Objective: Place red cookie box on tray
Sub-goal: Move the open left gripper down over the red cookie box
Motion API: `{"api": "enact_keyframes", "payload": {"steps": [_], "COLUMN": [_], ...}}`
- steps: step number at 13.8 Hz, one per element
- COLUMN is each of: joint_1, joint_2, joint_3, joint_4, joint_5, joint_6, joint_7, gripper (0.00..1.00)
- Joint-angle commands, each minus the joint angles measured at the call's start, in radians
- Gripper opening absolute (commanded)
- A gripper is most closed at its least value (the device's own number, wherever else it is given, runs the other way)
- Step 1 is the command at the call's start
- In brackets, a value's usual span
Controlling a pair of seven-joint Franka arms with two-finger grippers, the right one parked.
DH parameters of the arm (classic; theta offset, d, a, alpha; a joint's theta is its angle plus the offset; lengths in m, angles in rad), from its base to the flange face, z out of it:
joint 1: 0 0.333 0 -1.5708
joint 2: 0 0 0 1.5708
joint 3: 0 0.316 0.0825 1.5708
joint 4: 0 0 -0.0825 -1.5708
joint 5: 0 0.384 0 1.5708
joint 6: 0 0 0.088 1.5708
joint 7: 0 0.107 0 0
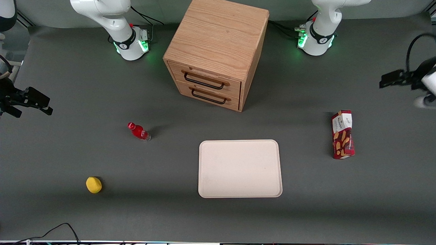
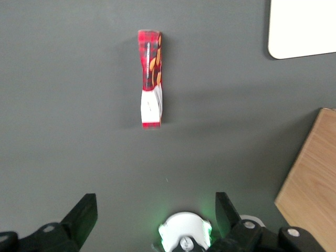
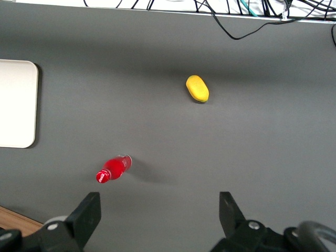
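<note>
The red cookie box [image 1: 343, 134] lies on the table beside the tray [image 1: 240, 168], toward the working arm's end, white label end pointing away from the front camera. The cream-white tray has nothing on it. My left gripper [image 1: 386, 81] hangs above the table at the working arm's end, farther from the front camera than the box and apart from it. In the left wrist view the gripper [image 2: 155, 210] is open and empty, with the box [image 2: 150, 79] on the table ahead of its fingers and a corner of the tray [image 2: 302, 26] showing.
A wooden two-drawer cabinet [image 1: 218, 51] stands farther from the front camera than the tray. A small red bottle [image 1: 138, 131] and a yellow rounded object [image 1: 93, 184] lie toward the parked arm's end. The working arm's base [image 1: 316, 37] stands beside the cabinet.
</note>
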Motion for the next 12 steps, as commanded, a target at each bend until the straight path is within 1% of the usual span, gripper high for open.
{"api": "enact_keyframes", "payload": {"steps": [1,3,7,8,9,10,12], "joint_1": [0.003,0.003,0.000,0.000,0.003,0.003,0.005], "joint_2": [-0.001,0.025,0.163,0.183,0.189,0.189,0.188], "joint_3": [0.020,0.023,0.021,0.021,0.021,0.021,0.023], "joint_4": [-0.308,-0.474,-0.585,-0.614,-0.638,-0.638,-0.634], "joint_5": [0.001,0.000,0.001,0.000,-0.012,-0.015,-0.018], "joint_6": [0.318,0.560,0.887,0.956,0.997,0.997,0.992], "joint_7": [0.114,0.125,0.143,0.145,0.145,0.144,0.143], "gripper": [1.00,1.00,1.00,0.70,0.10,0.00,0.00]}}
